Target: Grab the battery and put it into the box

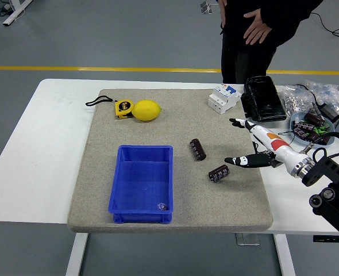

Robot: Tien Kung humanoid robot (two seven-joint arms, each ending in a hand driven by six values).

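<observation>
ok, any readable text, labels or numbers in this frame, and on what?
None can be read.
Yellow tape measure: dark face label, too small and blurred.
White circuit breaker: blue mark on top, no legible characters.
Two dark batteries: sleeve print unreadable.
Black case, blue box: no visible text.
Right robot hand: orange and red patches, no lettering.

White table under a grey mat, black case, bowl.
</observation>
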